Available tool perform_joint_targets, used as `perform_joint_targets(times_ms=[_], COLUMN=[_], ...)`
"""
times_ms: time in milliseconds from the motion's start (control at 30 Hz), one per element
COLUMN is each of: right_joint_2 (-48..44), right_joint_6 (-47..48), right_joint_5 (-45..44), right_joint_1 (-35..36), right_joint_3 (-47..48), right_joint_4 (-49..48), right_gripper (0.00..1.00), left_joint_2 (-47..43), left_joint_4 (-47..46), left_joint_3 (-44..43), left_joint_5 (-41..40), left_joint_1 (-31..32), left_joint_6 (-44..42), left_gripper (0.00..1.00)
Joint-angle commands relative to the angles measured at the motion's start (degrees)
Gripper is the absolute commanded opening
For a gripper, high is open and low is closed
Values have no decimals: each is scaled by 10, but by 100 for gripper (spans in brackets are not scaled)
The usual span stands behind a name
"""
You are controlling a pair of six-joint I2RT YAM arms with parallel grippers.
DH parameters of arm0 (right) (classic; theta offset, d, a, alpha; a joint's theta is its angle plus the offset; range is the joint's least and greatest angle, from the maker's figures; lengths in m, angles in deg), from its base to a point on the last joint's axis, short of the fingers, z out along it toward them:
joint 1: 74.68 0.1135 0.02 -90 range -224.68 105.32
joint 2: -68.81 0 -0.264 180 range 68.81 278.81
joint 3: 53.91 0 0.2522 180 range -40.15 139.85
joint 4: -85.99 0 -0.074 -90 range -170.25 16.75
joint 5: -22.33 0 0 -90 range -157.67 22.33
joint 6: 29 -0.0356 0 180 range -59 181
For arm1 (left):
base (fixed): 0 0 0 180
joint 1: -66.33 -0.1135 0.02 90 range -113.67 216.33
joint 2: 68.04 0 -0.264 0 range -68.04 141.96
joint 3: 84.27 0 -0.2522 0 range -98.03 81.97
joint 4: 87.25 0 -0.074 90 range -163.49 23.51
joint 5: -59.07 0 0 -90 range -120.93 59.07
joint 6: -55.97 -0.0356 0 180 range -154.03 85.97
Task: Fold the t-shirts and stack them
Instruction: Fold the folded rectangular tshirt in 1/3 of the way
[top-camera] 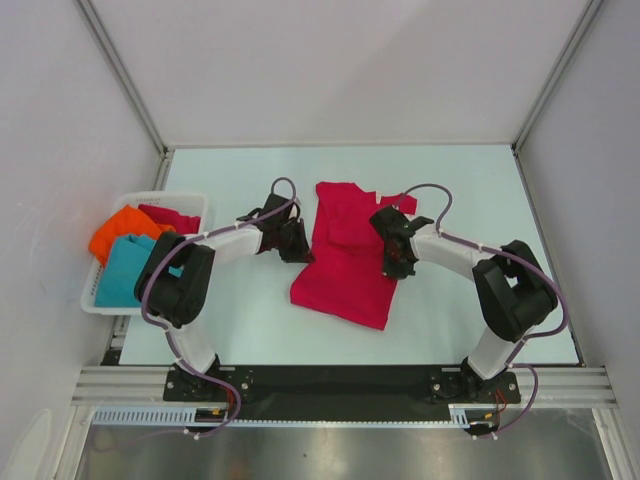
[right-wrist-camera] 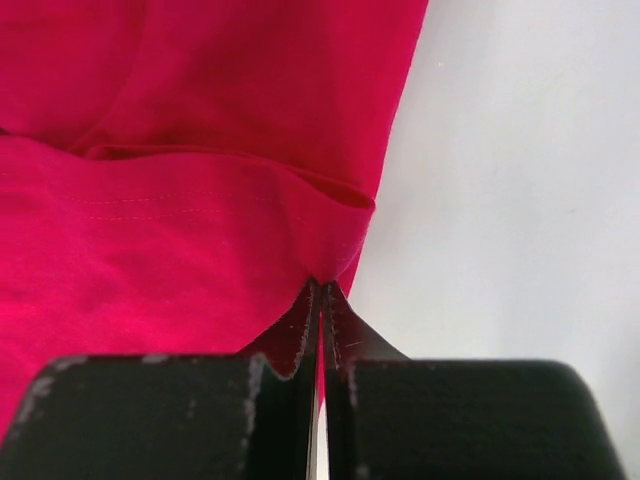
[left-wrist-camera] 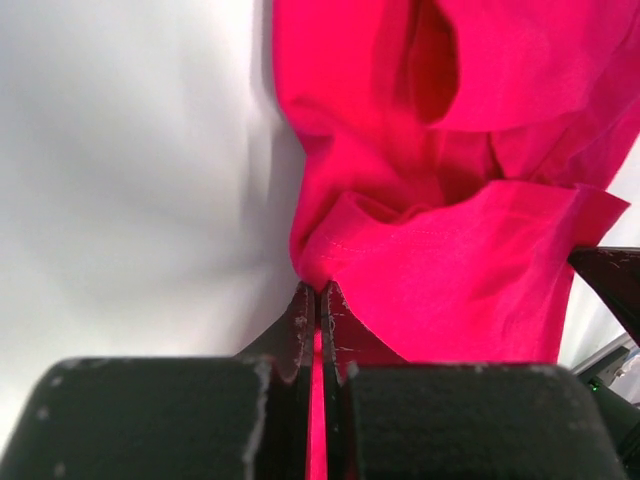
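Beside the crimson t-shirt [top-camera: 342, 280], left end effector [left-wrist-camera: 318, 292] and right end effector [right-wrist-camera: 320, 288] pinch its edges.

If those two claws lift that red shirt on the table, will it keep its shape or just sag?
Probably sag: the red shirt lies in soft folds and wrinkles, so it looks floppy. It seems light, since the left gripper and right gripper each pinch only a thin edge. Cloth between the pinches would likely droop.
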Motion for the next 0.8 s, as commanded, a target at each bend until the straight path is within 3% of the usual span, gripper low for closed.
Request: perform_joint_targets(times_ms=[0, 767], right_joint_2=[-14, -43], right_joint_6=[12, 22], right_joint_5=[-39, -86], right_joint_1=[-3, 3], right_joint_3=[41, 112], right_joint_4=[10, 55], right_gripper=[0, 0], left_joint_2=[-8, -74], left_joint_4=[-3, 38], left_joint_3=[-32, -39], left_joint_5=[-8, -41], left_joint_1=[2, 3], left_joint_6=[-4, -7], left_gripper=[0, 0])
